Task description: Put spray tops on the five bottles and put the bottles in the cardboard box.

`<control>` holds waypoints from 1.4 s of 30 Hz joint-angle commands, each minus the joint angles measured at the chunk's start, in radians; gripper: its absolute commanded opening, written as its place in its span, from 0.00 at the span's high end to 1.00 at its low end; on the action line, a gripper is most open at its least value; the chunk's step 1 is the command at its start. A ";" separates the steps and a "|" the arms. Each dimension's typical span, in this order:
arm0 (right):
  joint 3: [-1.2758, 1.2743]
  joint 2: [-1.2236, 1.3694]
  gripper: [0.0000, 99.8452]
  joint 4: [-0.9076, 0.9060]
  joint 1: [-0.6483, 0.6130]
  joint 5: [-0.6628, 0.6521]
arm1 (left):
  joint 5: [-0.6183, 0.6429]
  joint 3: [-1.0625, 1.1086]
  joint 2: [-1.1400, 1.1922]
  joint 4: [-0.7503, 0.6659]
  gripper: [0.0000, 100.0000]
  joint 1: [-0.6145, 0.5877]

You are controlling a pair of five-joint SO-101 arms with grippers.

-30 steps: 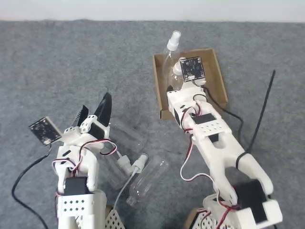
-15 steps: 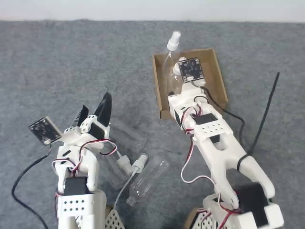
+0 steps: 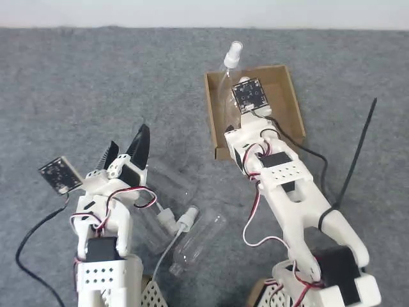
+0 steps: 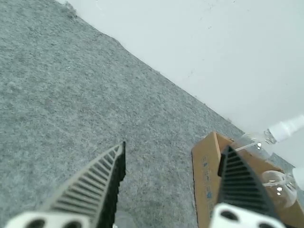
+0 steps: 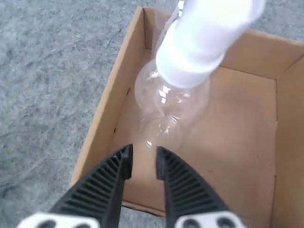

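Note:
A clear bottle [image 3: 223,89] with a white spray top [image 3: 234,52] stands upright in the far left corner of the cardboard box [image 3: 291,105]. My right gripper [image 5: 143,154] hangs over the box [image 5: 107,102], just short of that bottle [image 5: 171,102]. Its fingers are open by a narrow gap and hold nothing. The spray top [image 5: 204,33] looms close to the wrist camera. Three more clear bottles [image 3: 167,192] [image 3: 201,236] and two loose spray tops lie on the grey mat between the arms. My left gripper [image 3: 130,137] is raised over the mat, open and empty [image 4: 173,161].
The grey mat [image 3: 96,77] runs to a pale wall at the back. A black cable [image 3: 354,150] rises at the right of the right arm. The box's right half [image 3: 278,96] is bare cardboard.
The right arm's wrist has shifted slightly to the left over the box. The left arm and the bottles on the mat have not moved.

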State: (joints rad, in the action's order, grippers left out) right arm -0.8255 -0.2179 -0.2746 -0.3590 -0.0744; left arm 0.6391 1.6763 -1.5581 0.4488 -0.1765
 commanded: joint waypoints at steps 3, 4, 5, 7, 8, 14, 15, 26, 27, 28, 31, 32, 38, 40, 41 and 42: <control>0.026 -0.058 0.99 0.004 -0.005 -0.014 | -0.015 -0.012 -0.014 -0.032 0.70 -0.005; 0.026 -0.058 0.99 0.004 -0.005 -0.014 | -0.015 -0.012 -0.014 -0.032 0.70 -0.005; 0.026 -0.058 0.99 0.005 -0.004 -0.014 | -0.015 -0.012 -0.014 -0.032 0.70 -0.005; 0.026 -0.058 0.99 0.005 -0.002 -0.014 | -0.015 -0.012 -0.014 -0.032 0.70 -0.005; 0.026 -0.058 0.99 0.005 -0.002 -0.014 | -0.015 -0.012 -0.014 -0.032 0.70 -0.005; 0.054 0.053 0.99 0.073 -0.002 -0.014 | -0.015 -0.012 -0.014 -0.032 0.70 -0.005; 0.055 0.079 0.99 0.101 -0.001 -0.014 | -0.015 -0.012 -0.014 -0.032 0.70 -0.005; 0.054 0.177 0.99 0.245 -0.001 -0.055 | -0.015 -0.012 -0.014 -0.032 0.70 -0.005; 0.054 0.182 0.99 0.251 -0.001 -0.057 | -0.015 -0.012 -0.014 -0.032 0.70 -0.005; 0.054 0.191 0.99 0.262 -0.001 -0.057 | -0.015 -0.012 -0.014 -0.032 0.70 -0.005; 0.055 0.229 0.99 0.312 -0.001 -0.060 | -0.015 -0.012 -0.014 -0.032 0.70 -0.005; 0.055 0.245 0.99 0.334 -0.001 -0.061 | -0.015 -0.012 -0.014 -0.032 0.70 -0.005; 0.055 0.297 0.99 0.412 -0.001 -0.061 | -0.015 -0.012 -0.014 -0.032 0.70 -0.005; 0.055 0.300 0.99 0.420 -0.001 -0.061 | -0.015 -0.012 -0.014 -0.032 0.70 -0.005; 0.055 0.302 0.99 0.424 -0.001 -0.061 | -0.015 -0.012 -0.014 -0.032 0.70 -0.005; 0.055 0.302 0.99 0.426 -0.002 -0.061 | -0.015 -0.012 -0.014 -0.032 0.70 -0.005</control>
State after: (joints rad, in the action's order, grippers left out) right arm -0.8224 0.0951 0.1197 -0.3575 -0.1204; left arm 0.6391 1.6763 -1.5581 0.4488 -0.1765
